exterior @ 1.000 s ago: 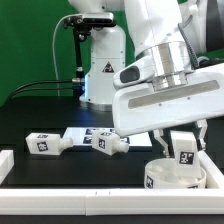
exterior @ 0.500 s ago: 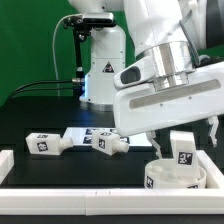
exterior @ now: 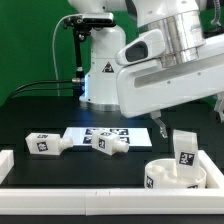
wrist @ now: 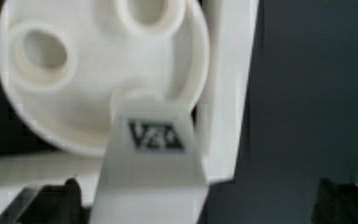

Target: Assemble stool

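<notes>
White plastic seat (exterior: pixel 165 181) sits on the black worktop (exterior: pixel 25 120) at the exterior view's right, just behind the front rail (exterior: pixel 90 193). One leg (exterior: pixel 184 148) stands upright in the seat with its tag facing the camera. I see the fingers (exterior: pixel 158 127) spread wide and raised above that leg, gripping nothing. In the wrist view the leg lies between them, touching neither. A second leg (exterior: pixel 108 144) and a third leg (exterior: pixel 45 143) lie on their sides by the marker board (exterior: pixel 85 131), well apart from the seat.
</notes>
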You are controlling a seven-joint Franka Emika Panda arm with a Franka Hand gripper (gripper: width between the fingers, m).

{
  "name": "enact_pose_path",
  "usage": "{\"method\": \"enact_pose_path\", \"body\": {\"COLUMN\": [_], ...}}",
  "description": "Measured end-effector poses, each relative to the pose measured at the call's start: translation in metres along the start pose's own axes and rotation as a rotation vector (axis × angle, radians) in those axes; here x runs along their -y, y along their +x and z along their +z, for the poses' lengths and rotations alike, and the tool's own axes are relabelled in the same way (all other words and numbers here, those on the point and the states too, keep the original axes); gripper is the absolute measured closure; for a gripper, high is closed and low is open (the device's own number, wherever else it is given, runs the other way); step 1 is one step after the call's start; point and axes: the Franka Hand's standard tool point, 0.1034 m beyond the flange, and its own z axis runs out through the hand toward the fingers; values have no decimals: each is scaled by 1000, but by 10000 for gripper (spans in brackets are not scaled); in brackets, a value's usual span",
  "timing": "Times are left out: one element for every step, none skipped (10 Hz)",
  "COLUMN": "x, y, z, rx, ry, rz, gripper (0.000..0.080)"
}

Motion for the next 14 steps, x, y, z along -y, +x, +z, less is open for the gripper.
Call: {"method": "enact_pose_path", "body": {"x": [-1, -4, -8, -13, -18, -17, -11, -13, -15, -15, -16, -17, -16, -14], "y": [3, 1, 3, 8, 11, 15, 14, 14, 14, 14, 15, 22, 27, 28], "z": [-1, 0, -3, -7, -8, -6, -2, -2, -2, -2, 0, 4, 8, 16], "rx": [-12, -15, -8, -10, 1, 16, 32, 37, 42, 45, 67, 95, 99, 90], "ry": [-3, -16, -36, -54, -75, -101, -118, -118, -117, -116, -122, -133, -131, -126], "rz": [-16, -93, -196, -316, -464, -599, -694, -773, -841, -892, -997, -1112, -1141, -1145], "gripper": [151, 151, 151, 151, 151, 151, 151, 151, 151, 151, 151, 151, 151, 151]}}
